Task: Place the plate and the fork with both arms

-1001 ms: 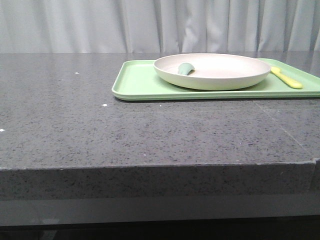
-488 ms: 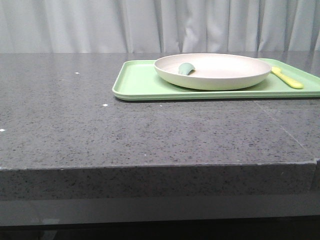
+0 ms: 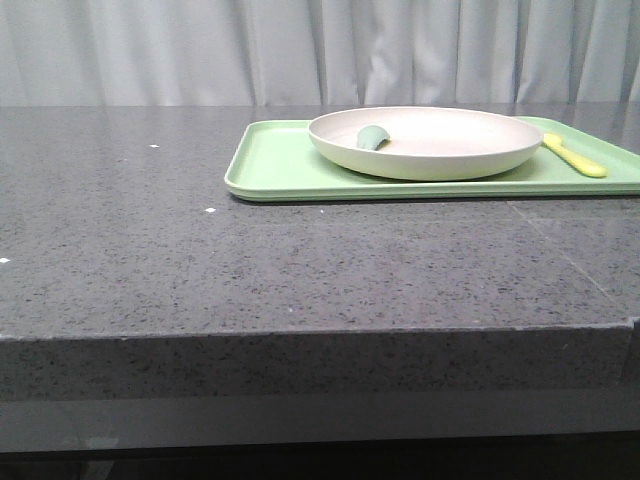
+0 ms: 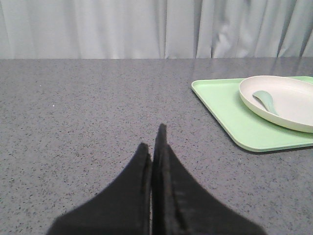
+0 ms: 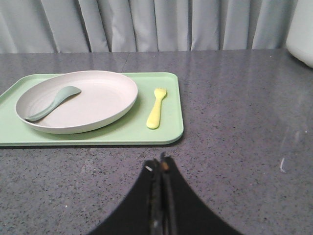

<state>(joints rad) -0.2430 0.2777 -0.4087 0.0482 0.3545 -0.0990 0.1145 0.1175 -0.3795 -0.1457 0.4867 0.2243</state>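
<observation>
We see the left gripper point(image 4: 152, 142) well above bare speckled grey counter point(image 3: 150, 250), well apart from the tray; its black jaws are pressed together and grip nothing. No gripper appears in the front view.

On the right half of the counter, toward its far edge, lies the light-green tray point(image 3: 275, 165), flat and rectangular, its long side running parallel to the counter's front edge. In the front view its right end runs past the frame.

The plate point(image 3: 425, 142) sits on the tray, round and cream, covering the middle of it. Inside the plate, on its left part, rests a grey-green spoon point(image 3: 372, 137); in the right wrist view the spoon point(image 5: 51, 102) lies at a slant, though we cannot say for certain which end is the bowl.

The fork point(image 3: 573, 156) lies flat on the tray just right of the plate, apart from the plate's rim. In the right wrist view the fork point(image 5: 156, 107) has its long axis running roughly front to back, tines toward the counter's far edge and handle toward the front edge.

The right gripper point(image 5: 161, 171) sits over bare counter just nearer the front edge than the tray, near the fork's end of it; its jaws are closed tight on nothing.
</observation>
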